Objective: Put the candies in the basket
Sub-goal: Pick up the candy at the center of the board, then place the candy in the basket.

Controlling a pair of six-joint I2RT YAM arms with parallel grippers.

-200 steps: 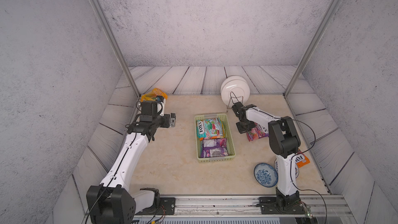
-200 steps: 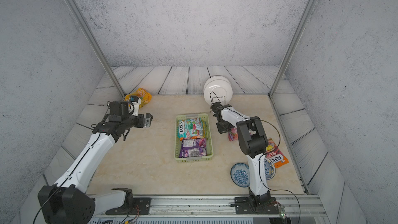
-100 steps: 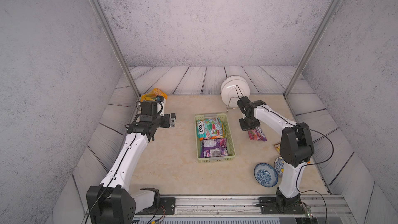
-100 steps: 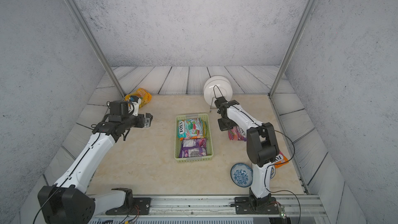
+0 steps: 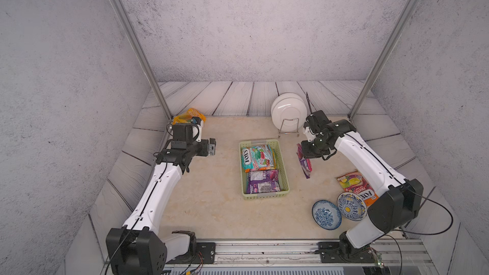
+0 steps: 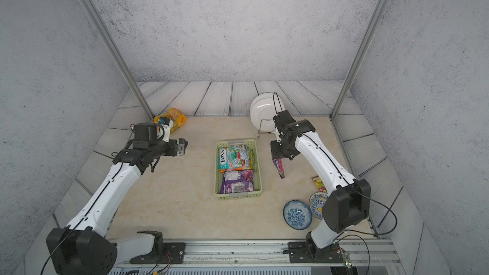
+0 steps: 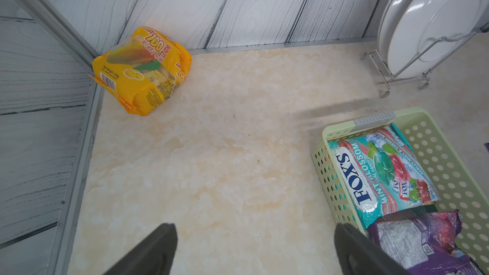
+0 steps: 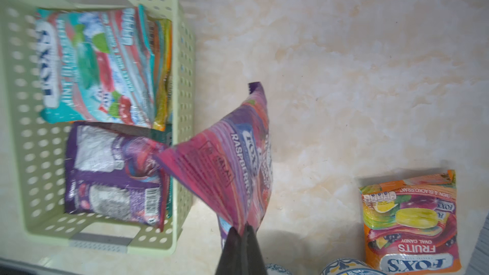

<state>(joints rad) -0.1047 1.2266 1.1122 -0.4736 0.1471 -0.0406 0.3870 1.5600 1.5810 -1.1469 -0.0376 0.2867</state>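
The basket (image 5: 265, 196) holds teal packet (image 5: 256, 157), purple packet (image 5: 263, 181); pink packet (image 5: 304, 166) hangs beside

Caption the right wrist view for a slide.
Right tool shut on raspberry packet beside the basket holding teal packet and purple packet; orange packet lies apart.

Right wrist view was smeared, so the print on the teal packet (image 8: 95, 64) in the basket (image 8: 185, 48) was barely readable. An orange packet (image 8: 163, 80) under it showed only an edge, probably another candy. The blue bowls (image 8: 352, 267) got cropped by the frame. In a top view the right arm (image 6: 317, 152) covered most of the fruits packet (image 6: 317, 182), and the left arm (image 5: 185, 133) hid part of the yellow bag (image 5: 195, 113).
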